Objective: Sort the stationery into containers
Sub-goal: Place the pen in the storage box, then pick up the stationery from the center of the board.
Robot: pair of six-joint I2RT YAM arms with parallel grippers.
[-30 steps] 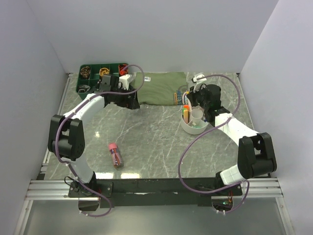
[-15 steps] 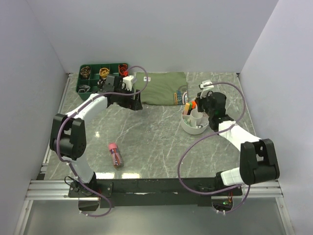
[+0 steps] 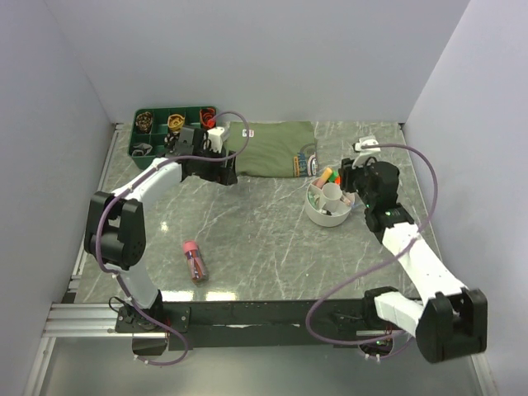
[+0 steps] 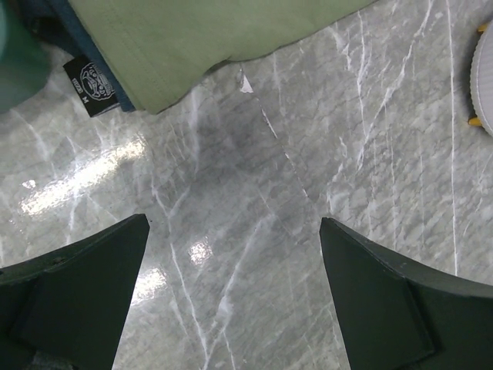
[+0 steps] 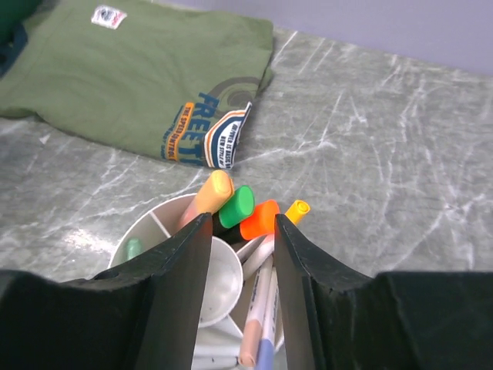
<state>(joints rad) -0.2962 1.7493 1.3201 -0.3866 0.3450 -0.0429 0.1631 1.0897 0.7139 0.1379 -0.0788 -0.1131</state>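
Four marker caps [image 5: 236, 206] below right fingers [image 5: 176, 297]

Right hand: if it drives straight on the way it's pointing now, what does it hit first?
Probably the upright marker caps: the green cap and orange cap stand in the white organiser, right between the parted fingers of the right hand. Depth is unclear, so treat this as a guess.
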